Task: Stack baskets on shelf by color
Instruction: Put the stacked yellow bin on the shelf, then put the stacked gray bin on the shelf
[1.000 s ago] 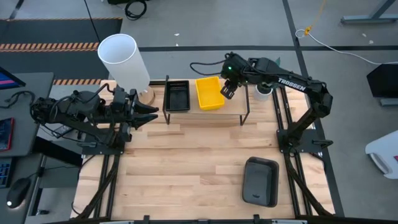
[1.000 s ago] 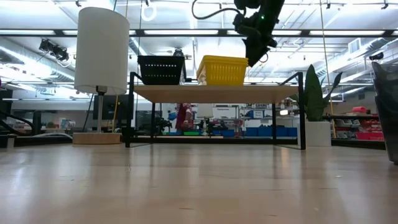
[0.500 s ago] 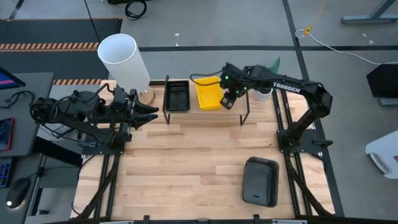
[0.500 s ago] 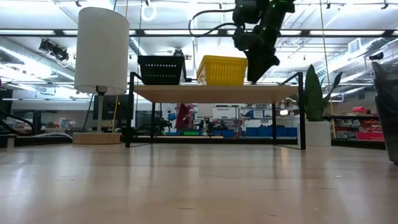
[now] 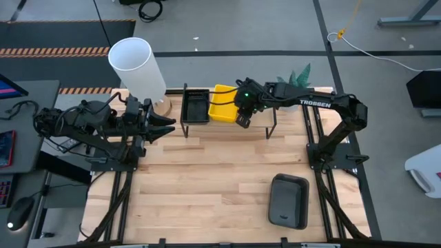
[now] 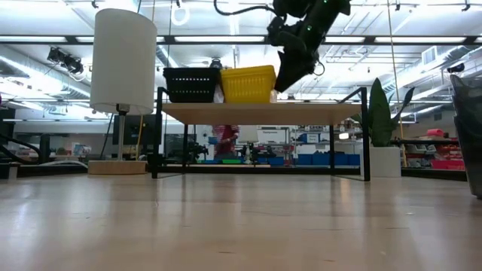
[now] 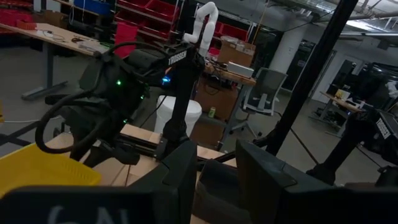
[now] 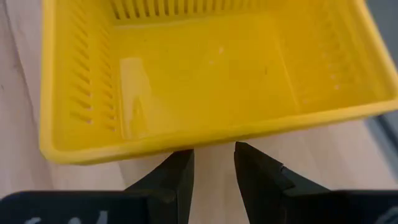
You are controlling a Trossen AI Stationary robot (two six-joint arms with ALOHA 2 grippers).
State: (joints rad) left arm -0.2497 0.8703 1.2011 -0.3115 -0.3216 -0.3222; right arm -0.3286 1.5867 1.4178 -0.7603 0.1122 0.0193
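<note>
A yellow basket (image 5: 222, 103) (image 6: 245, 83) stands on the shelf (image 5: 207, 131) (image 6: 263, 113), close beside a black mesh basket (image 5: 196, 105) (image 6: 192, 84). In the low view its right end sits slightly higher than its left. My right gripper (image 5: 241, 120) (image 6: 285, 79) (image 8: 213, 152) is shut at the yellow basket's right-hand side, above the shelf plank. A dark grey basket (image 5: 288, 200) lies on the table near its right near corner. My left gripper (image 5: 169, 125) (image 7: 216, 162) waits shut at the table's left side, pointing toward the shelf. My right gripper meets the yellow basket with its shut fingertips (image 8: 180, 163) against the outer wall just under the rim (image 8: 205, 142) on the side facing the table's right. The fingers slant down from the right. The basket rests on the shelf plank, slightly tilted.
A tall white cylinder on a stand (image 5: 136, 65) (image 6: 123, 60) rises at the shelf's left end. A potted plant (image 5: 296, 74) (image 6: 380, 113) stands beyond the shelf's right end. The shelf's right half (image 6: 331, 113) is bare plank.
My right gripper has swung from the shelf's right part toward the table's left and dropped lower. The yellow basket has slid left along the shelf ahead of it, up beside the black basket, and now sits a little tilted.
</note>
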